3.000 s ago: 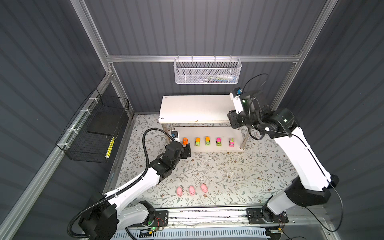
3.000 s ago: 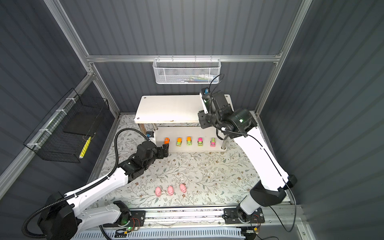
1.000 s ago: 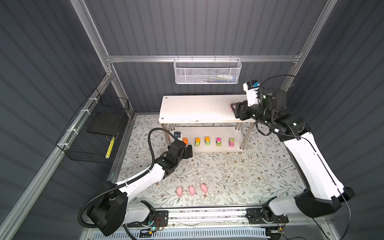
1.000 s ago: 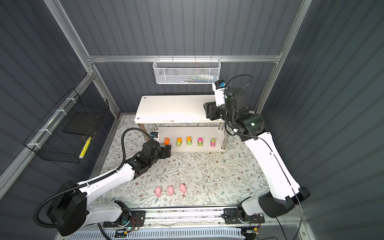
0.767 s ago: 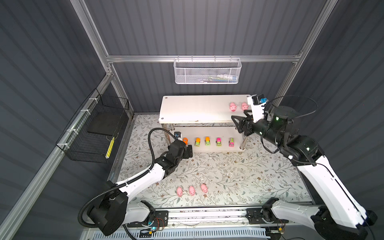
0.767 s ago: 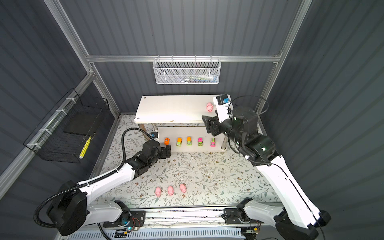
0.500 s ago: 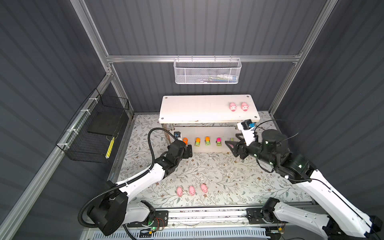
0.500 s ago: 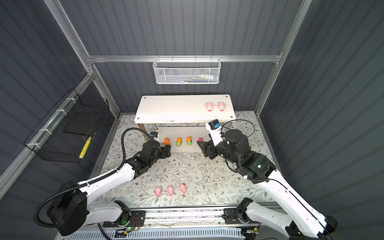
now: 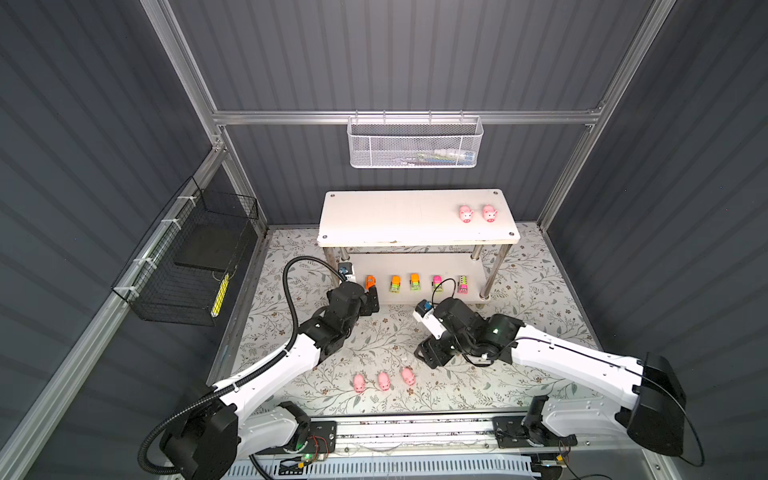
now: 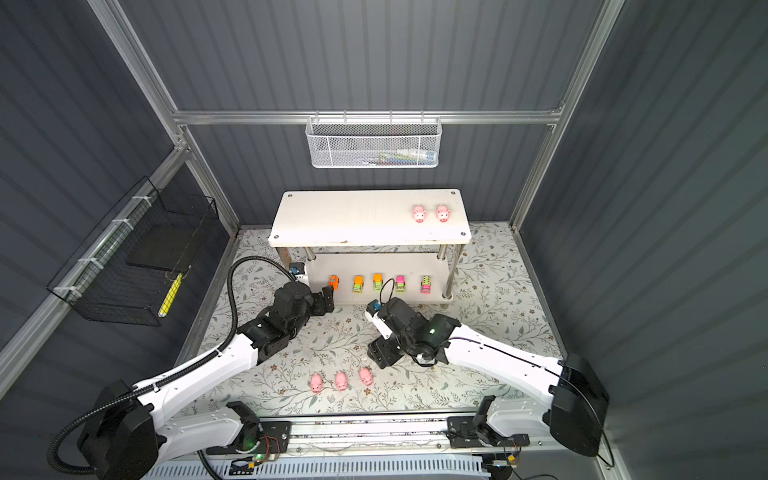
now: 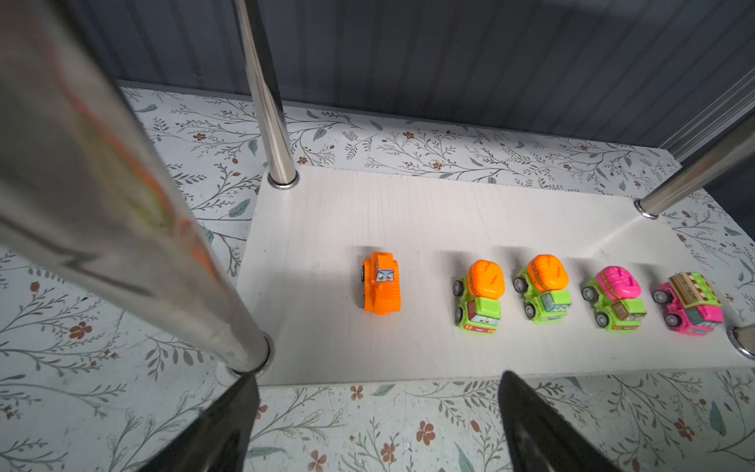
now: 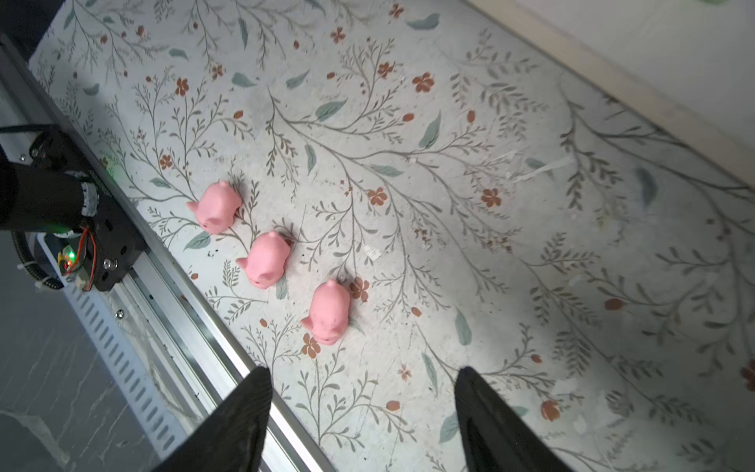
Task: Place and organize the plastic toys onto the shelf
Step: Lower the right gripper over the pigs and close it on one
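The white two-tier shelf (image 9: 395, 216) stands at the back. Two pink pigs (image 9: 466, 214) (image 9: 490, 213) sit on its top board at the right end. Several toy vehicles stand in a row on the lower board, from the orange one (image 11: 381, 282) to the pink one (image 11: 690, 304). Three more pigs (image 9: 359, 382) (image 9: 383, 380) (image 9: 408, 376) lie on the floral mat near the front. My left gripper (image 9: 371, 300) is open and empty before the lower board's left end. Open and empty, my right gripper (image 9: 428, 355) hovers just right of the nearest pig (image 12: 329, 311).
A white mesh basket (image 9: 414, 143) hangs on the back wall and a black wire basket (image 9: 187, 257) on the left wall. A chrome shelf leg (image 11: 122, 204) stands close beside my left gripper. The metal rail (image 12: 171, 286) runs along the mat's front edge, near the pigs.
My right arm swung down from the shelf's top board, leaving two pigs there, to the mat beside the three pigs; its jaws widened a lot. The left arm has not moved.
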